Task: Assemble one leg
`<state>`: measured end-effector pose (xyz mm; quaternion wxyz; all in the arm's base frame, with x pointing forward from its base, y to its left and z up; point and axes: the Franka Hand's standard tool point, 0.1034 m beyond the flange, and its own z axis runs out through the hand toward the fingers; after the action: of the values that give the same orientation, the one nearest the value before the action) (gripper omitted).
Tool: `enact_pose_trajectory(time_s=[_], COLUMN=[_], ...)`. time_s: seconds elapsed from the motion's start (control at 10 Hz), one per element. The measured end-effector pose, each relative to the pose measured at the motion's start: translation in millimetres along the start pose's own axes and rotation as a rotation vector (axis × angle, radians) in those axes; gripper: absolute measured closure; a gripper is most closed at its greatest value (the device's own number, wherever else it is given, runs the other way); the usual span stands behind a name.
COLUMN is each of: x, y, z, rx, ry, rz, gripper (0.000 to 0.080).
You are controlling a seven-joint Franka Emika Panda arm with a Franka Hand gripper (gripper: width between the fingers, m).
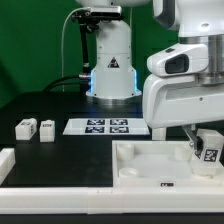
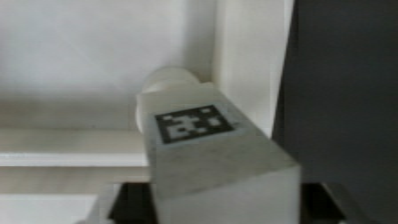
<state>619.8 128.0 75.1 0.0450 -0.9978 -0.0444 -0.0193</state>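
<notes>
My gripper (image 1: 204, 140) is shut on one leg (image 1: 208, 150), a stubby white block with a black-and-white tag facing the camera. It holds the leg over the right end of the large white panel (image 1: 140, 160), at the exterior view's right. In the wrist view the leg (image 2: 210, 150) fills the middle between my gripper's (image 2: 222, 205) dark fingers (image 2: 135, 203), tag up. Its rounded end points at the panel (image 2: 89, 60) near its edge; whether it touches I cannot tell. Two more legs (image 1: 24, 127) (image 1: 46, 128) stand on the table at the exterior view's left.
The marker board (image 1: 108, 126) lies behind the panel, in front of the arm's base (image 1: 110, 70). A white part (image 1: 5, 160) lies at the left edge. A white ledge (image 1: 60, 195) runs along the front. Dark table (image 2: 347, 80) lies beside the panel.
</notes>
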Motion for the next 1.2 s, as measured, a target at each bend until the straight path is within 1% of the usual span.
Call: enact_pose_trajectory(time_s=[0.1,0.6,0.7,0.8,0.9,1.0,1.2], x=[0.0,0.1,0.4,-2.1,-7.4,-8.4,-8.6], y=[1.3,5.6,7.9,9.5,7.0,5.3,5.6], z=[0.1,0.2,0.4,2.1,2.1,2.4,2.9], rx=[-0.001,-0.002,0.002,0.014,0.013,0.012,0.034], ry=[0.000,0.000,0.008,0.043,0.045,0.045,0.038], rz=[0.002,0.085,0.237,0.395,0.568,0.677,0.943], gripper=[0.0488,0.0501,0.0501,0.0501,0.0501,0.0501,0.0501])
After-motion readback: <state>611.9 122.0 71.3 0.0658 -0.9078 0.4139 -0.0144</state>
